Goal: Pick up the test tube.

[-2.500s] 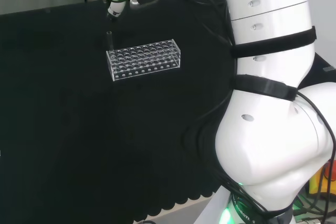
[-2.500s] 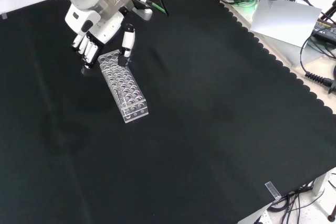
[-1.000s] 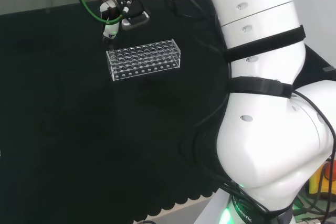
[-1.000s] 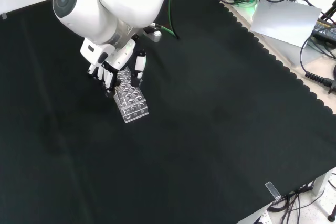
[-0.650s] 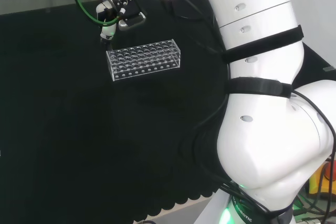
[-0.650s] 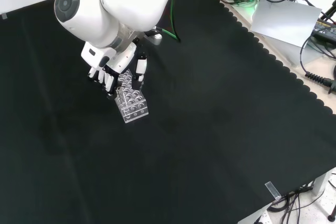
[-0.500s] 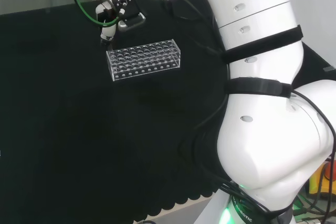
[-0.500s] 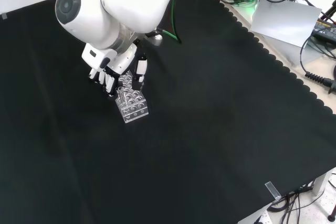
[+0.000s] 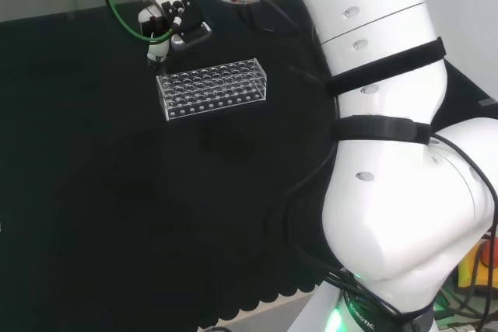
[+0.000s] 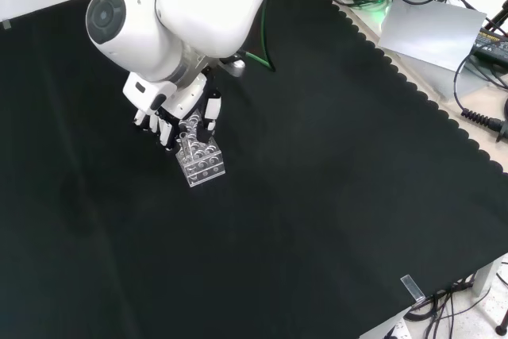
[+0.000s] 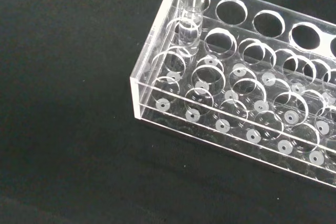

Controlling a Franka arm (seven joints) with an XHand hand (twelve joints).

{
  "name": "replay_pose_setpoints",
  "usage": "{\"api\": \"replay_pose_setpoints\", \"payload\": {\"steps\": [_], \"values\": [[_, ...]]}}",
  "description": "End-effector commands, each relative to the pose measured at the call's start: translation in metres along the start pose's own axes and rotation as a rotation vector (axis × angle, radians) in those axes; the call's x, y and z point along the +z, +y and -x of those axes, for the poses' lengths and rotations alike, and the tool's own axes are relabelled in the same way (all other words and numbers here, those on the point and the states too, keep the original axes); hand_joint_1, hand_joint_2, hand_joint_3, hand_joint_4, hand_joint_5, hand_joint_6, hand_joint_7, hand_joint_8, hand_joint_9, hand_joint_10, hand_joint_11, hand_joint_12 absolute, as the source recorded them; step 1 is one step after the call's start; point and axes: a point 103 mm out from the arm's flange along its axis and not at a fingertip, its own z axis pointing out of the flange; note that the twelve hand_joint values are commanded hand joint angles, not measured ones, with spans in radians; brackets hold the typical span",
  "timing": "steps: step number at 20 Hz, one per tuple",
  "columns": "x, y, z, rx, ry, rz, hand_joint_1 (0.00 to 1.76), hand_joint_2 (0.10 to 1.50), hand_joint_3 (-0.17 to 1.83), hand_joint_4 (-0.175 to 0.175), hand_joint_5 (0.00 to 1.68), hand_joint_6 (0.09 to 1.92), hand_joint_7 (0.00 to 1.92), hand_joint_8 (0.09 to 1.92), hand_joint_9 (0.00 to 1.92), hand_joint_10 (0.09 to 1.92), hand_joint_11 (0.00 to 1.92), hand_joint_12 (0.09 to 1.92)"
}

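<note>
Clearly the test tube (image 11: 190,9) stands upright in a corner hole of the clear rack (image 11: 247,103), at the end of the rack that is on the left in the head view. It is a thin tube of clear glass or plastic, so I judge it light, stiff, smooth and easy to break. The best place to take it is the upper part that comes out above the top plate of the rack, with the pull going straight up along the hole, because a sideways pull could tip the light rack or crack the tube.

The robot hand (image 10: 178,105) hangs over this same end of the rack, fingers pointing down around the place of the tube. Whether they already pinch the tube, I cannot tell. The rack rests on the black bench (image 10: 333,196), with nothing else near it.
</note>
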Motion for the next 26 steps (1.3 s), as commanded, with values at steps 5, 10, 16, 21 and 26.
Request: {"api": "replay_pose_setpoints", "payload": {"steps": [5,10,16,21,26], "values": [[0.005,0.008,0.005,0.036,0.041,0.046,0.95,1.04,-0.17,-0.147,0.75,0.70,1.10,0.87,0.83,0.70,0.31,1.47],[0.005,0.011,0.004,0.062,0.099,0.124,1.03,1.03,-0.17,-0.170,0.94,0.63,1.32,0.70,1.05,0.60,0.45,1.40],[0.000,0.010,0.009,0.093,0.240,0.274,1.21,1.05,-0.17,-0.171,1.34,0.39,1.67,0.44,1.49,0.46,0.88,1.19],[-0.008,0.011,0.011,0.085,0.258,0.300,1.23,1.04,-0.17,-0.175,1.43,0.24,1.75,0.36,1.63,0.40,1.20,0.97],[-0.010,0.008,0.015,0.076,0.269,0.290,1.23,1.03,-0.17,-0.175,1.45,0.20,1.77,0.34,1.66,0.38,1.23,0.93]]}}
